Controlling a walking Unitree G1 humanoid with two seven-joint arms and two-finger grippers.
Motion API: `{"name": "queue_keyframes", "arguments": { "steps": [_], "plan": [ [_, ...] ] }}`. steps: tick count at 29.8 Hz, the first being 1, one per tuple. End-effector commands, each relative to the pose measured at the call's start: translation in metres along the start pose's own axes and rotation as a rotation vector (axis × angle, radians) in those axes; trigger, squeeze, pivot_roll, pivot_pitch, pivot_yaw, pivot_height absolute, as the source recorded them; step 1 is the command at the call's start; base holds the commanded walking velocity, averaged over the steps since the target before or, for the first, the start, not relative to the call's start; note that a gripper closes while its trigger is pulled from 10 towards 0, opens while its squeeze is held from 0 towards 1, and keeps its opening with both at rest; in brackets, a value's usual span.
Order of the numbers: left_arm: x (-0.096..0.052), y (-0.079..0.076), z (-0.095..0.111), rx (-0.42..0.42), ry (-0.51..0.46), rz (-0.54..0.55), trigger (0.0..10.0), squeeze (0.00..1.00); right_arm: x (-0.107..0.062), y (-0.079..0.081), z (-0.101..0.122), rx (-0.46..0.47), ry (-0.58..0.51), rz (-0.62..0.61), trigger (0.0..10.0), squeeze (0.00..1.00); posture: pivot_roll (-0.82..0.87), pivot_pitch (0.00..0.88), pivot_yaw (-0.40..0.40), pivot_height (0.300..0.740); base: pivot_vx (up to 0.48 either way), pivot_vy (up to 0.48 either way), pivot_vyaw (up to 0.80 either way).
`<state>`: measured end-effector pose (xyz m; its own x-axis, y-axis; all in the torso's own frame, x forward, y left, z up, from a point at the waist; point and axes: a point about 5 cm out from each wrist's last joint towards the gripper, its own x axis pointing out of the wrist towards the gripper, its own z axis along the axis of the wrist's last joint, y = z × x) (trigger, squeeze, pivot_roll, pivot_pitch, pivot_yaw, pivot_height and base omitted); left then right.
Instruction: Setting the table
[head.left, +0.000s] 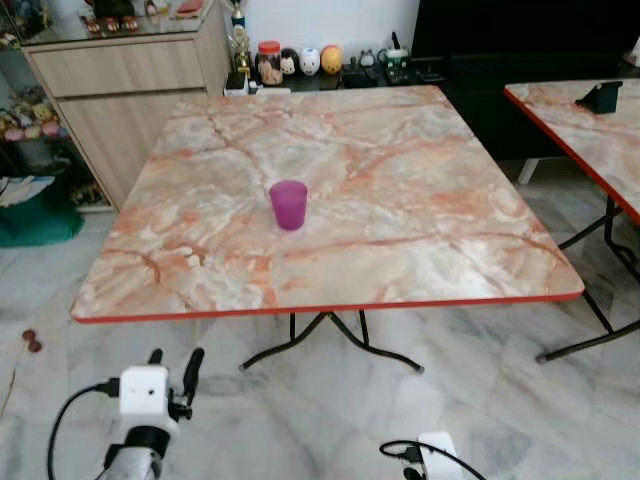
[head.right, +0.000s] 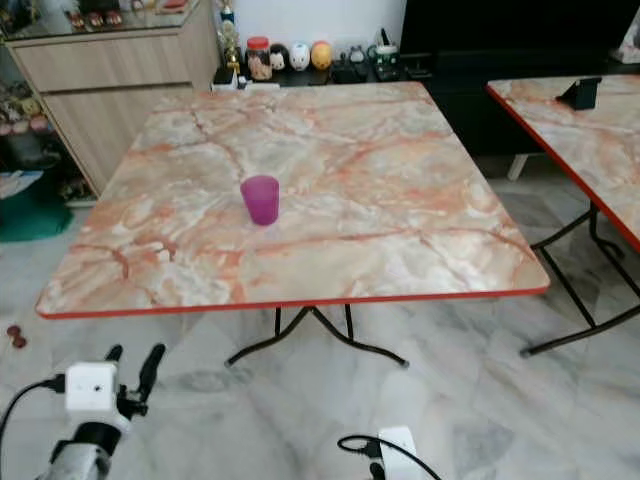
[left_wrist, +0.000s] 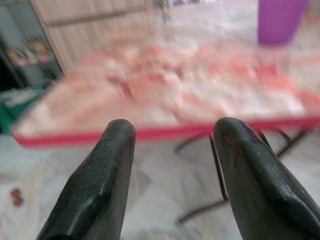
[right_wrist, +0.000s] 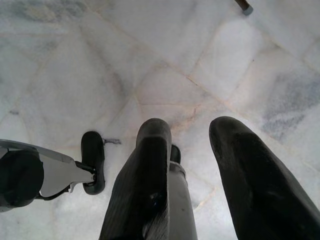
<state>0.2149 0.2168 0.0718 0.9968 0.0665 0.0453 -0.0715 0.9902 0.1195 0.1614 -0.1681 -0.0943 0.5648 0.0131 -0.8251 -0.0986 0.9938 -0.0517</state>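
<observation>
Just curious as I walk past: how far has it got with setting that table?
Barely begun, it seems. One purple cup stands upright on the marble table. The left gripper is raised before the table edge, open and empty; the right gripper points at the floor, open. Any other tableware remains.

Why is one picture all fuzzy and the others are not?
The left wrist view is fuzzy: the table and purple cup are smeared, while the left gripper, open, has fingers that look sharp. Both eye views are clear, with the cup's edges crisp. The right wrist view is sharp too, showing the right gripper open over the marble floor.
</observation>
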Motion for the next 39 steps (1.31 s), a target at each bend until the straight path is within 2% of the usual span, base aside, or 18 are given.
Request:
{"name": "queue_keyframes", "arguments": {
  "steps": [1,3,5,11,16,22,26,33,39],
  "plan": [
    [0.010,0.001,0.016,0.006,-0.047,0.010,10.0,0.00,-0.001,0.000,-0.005,0.022,0.020,-0.013,10.0,0.00,-0.02,0.000,0.039,0.740,0.000,0.000,0.00],
    [0.022,-0.001,0.030,0.009,-0.095,-0.002,10.0,0.00,-0.001,0.000,-0.006,0.025,0.026,-0.026,10.0,0.00,-0.02,0.000,0.039,0.740,0.000,0.000,0.00],
    [0.041,-0.007,0.046,0.009,-0.138,-0.026,10.0,0.00,-0.001,-0.002,-0.004,0.019,0.019,-0.027,10.0,0.00,-0.03,0.000,0.041,0.740,0.000,0.000,0.00],
    [0.062,-0.018,0.068,-0.031,-0.181,-0.061,10.0,0.00,-0.001,-0.004,-0.003,0.032,0.012,-0.038,10.0,0.00,-0.04,0.000,0.042,0.740,0.000,0.000,0.00],
    [0.064,-0.025,0.068,-0.041,-0.162,-0.086,10.0,0.00,-0.001,-0.005,-0.003,0.060,0.011,-0.062,10.0,0.00,-0.05,0.000,0.046,0.740,0.000,0.000,-0.42],
    [0.061,-0.026,0.067,-0.046,-0.151,-0.092,10.0,0.00,-0.001,-0.006,-0.003,0.025,0.007,-0.078,10.0,0.00,-0.04,0.000,0.043,0.740,0.171,0.000,-0.46],
    [0.062,-0.029,0.069,-0.052,-0.157,-0.102,10.0,0.00,-0.001,-0.024,0.006,0.027,-0.021,-0.096,10.0,0.00,-0.04,0.000,0.044,0.740,0.257,0.000,0.00],
    [0.063,-0.031,0.071,-0.056,-0.160,-0.107,10.0,0.00,-0.001,-0.028,0.009,0.030,-0.029,-0.111,10.0,0.00,-0.04,0.000,0.045,0.740,0.266,0.000,0.00],
    [0.064,-0.030,0.072,-0.059,-0.165,-0.106,10.0,0.00,-0.001,-0.030,0.010,0.022,-0.030,-0.124,10.0,0.00,-0.04,0.000,0.043,0.740,0.279,0.000,-0.61]
  ]
}}
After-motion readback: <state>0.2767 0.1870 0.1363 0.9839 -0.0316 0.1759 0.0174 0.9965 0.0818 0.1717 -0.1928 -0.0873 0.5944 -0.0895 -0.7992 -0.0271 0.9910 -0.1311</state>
